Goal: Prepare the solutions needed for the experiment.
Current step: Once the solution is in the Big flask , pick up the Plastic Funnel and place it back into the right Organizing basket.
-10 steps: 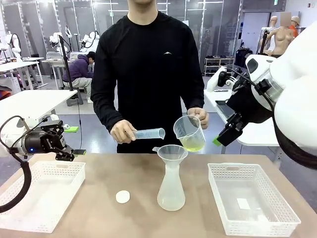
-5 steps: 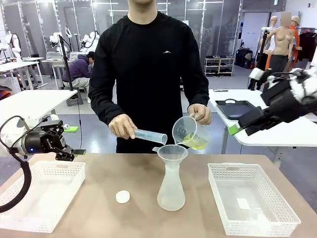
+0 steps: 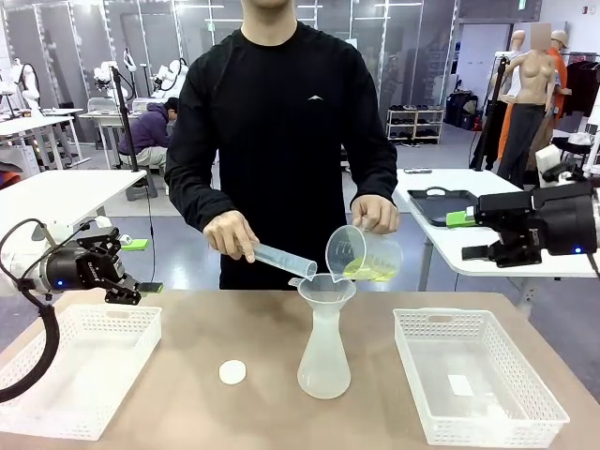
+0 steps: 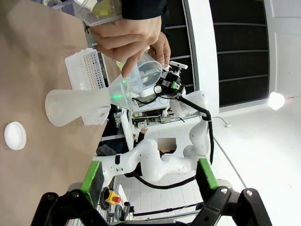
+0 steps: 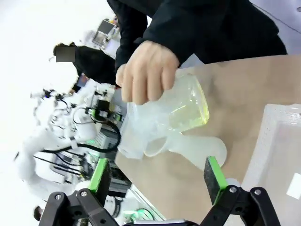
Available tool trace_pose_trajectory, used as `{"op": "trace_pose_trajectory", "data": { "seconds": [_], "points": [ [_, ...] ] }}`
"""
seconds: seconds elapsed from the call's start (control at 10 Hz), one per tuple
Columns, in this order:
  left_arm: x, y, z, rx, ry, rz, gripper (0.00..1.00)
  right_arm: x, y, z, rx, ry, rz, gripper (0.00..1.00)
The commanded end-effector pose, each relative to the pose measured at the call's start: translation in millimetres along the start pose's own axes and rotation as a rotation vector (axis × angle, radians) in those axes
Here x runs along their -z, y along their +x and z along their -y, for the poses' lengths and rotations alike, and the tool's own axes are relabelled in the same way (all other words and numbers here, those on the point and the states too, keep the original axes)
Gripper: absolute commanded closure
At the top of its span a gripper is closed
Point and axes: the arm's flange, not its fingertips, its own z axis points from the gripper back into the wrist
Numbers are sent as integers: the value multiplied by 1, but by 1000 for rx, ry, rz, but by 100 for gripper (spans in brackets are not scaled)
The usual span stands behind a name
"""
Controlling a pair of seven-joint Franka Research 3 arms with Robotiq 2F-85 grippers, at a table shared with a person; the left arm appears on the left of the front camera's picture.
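Solution (image 3: 367, 270): pale yellow-green clear liquid, a shallow pool in the tilted clear beaker (image 3: 361, 246) the person holds over the funnel (image 3: 326, 288) on the conical flask (image 3: 324, 361), mid-tabletop (image 3: 234, 328). Count: one beaker, one funnel, one flask, one graduated cylinder (image 3: 281, 257), one white cap (image 3: 232, 372), two white baskets, left basket (image 3: 94, 312) and right basket (image 3: 469, 319). Left hand (image 3: 142, 266) and right hand (image 3: 466, 236) both released, grasping nothing, out at either side.

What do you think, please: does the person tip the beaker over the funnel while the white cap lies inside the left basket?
Not quite. The person tips the beaker over the funnel, but the cap lies on the table beside the left basket, not inside it, as the front view shows.
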Motion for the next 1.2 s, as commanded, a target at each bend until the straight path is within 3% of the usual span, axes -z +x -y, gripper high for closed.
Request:
{"op": "trace_pose_trajectory", "data": {
  "seconds": [0.0,0.3,0.6,1.1],
  "points": [
    [1,-1,2,4,-12,-5,0,11,-18,35,84,39,-21,0],
    [1,-1,2,4,-12,-5,0,13,-3,68,158,50,-82,0],
    [1,-1,2,4,-12,-5,0,19,0,86,275,144,-238,0],
    [1,-1,2,4,-12,-5,0,29,1,111,325,296,-255,0]
  ]
}}
